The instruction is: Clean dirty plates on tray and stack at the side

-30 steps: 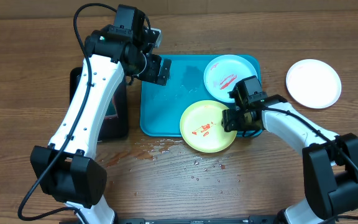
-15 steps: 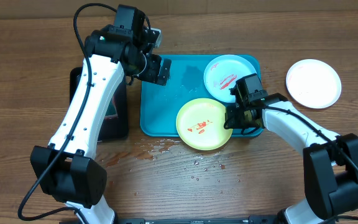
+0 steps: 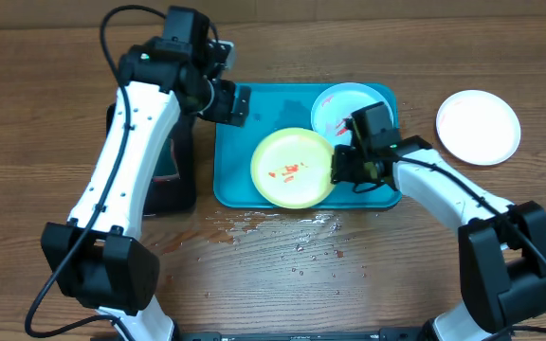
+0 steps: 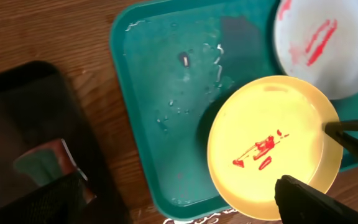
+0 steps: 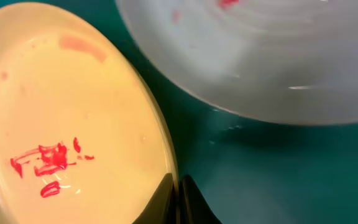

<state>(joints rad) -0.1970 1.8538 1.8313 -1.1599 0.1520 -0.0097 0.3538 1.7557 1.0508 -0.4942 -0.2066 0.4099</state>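
Note:
The yellow-green plate carries a red smear and sits tilted over the turquoise tray. My right gripper is shut on its right rim; in the right wrist view the fingers pinch the rim of that plate. A pale mint plate with red smears lies at the tray's back right, partly behind the right wrist. A white plate rests on the table to the right. My left gripper hangs open over the tray's back left, holding nothing.
A black tray with a sponge stands left of the turquoise tray, under the left arm. Water drops and reddish smears spot the wood in front of the tray. Water also wets the tray floor.
My right gripper has shut on the yellow-green plate's rim and carried it left and back, from the tray's front edge onto the tray. The left arm has drifted slightly left.

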